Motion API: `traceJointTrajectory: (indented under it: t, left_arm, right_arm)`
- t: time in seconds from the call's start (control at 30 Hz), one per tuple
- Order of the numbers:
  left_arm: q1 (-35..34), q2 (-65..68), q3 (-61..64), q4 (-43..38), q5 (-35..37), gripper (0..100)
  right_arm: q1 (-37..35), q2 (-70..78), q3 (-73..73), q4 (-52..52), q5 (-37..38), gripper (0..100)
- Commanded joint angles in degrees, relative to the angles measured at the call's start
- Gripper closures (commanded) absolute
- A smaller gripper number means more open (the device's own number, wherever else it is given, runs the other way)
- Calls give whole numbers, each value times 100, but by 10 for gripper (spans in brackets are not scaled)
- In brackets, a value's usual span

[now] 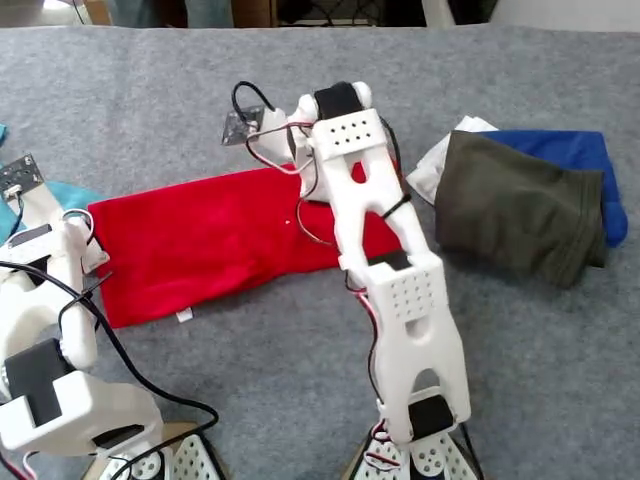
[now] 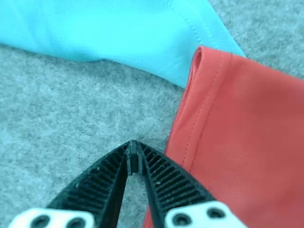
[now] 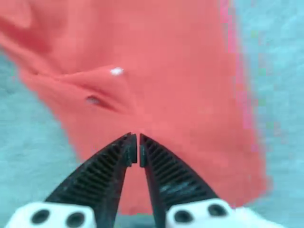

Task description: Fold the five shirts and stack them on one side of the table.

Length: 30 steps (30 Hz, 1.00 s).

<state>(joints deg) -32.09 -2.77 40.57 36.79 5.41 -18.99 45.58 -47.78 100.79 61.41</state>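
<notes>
From where I stand, the red shirt point(image 1: 200, 245) lies across the middle of the grey table point(image 1: 250, 390), folded into a long band that runs from near the left arm point(image 1: 40, 300) to under the right arm point(image 1: 390, 280). A small white tag point(image 1: 184, 316) pokes out at its near edge. The right arm stretches out over the right end of that band, and its wrist camera shows the right gripper point(image 3: 134, 149) with its two black ribbed fingers brought together just above the red cloth. There is nothing visibly pinched between them, though the fabric beyond the tips has a small pucker with a white fleck point(image 3: 116, 71) on it. The left gripper point(image 2: 134, 161) has its fingers pressed together too (tips meeting in a neat point). It hangs over bare grey felt just beside the red shirt's folded left edge, not on it. Past that edge lies a turquoise shirt point(image 2: 118, 33), loose and unfolded, running under the corner of the red one and off the table's left side. Over on the right side sits the pile: an olive shirt point(image 1: 515, 210) on top, a blue shirt point(image 1: 575, 150) under it showing along the far and right edges, and a bit of white shirt point(image 1: 430, 165) peeking out on the side nearest the red one.
</notes>
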Motion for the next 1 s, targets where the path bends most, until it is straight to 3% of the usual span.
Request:
traceJointTrajectory:
  t: [0.0, 0.27, 0.47, 0.7, 0.97]
  left_arm:
    - [-40, -44, -242, -79, 35, 970]
    - [-40, -44, -242, -79, 26, 970]
    - [-40, -44, -242, -79, 26, 970]
    - [-40, -44, -242, -79, 26, 970]
    - [-40, -44, -251, -79, 26, 970]
  right_arm:
    - [-229, -699, 1262, -369, -484, 983]
    - [-422, -338, 1965, -2629, -809, 983]
    - [-527, -338, 1675, -1996, -853, 983]
    - [-79, -1095, 409, -1758, -1345, 983]
    - [-404, -1420, 268, 9, -1442, 983]
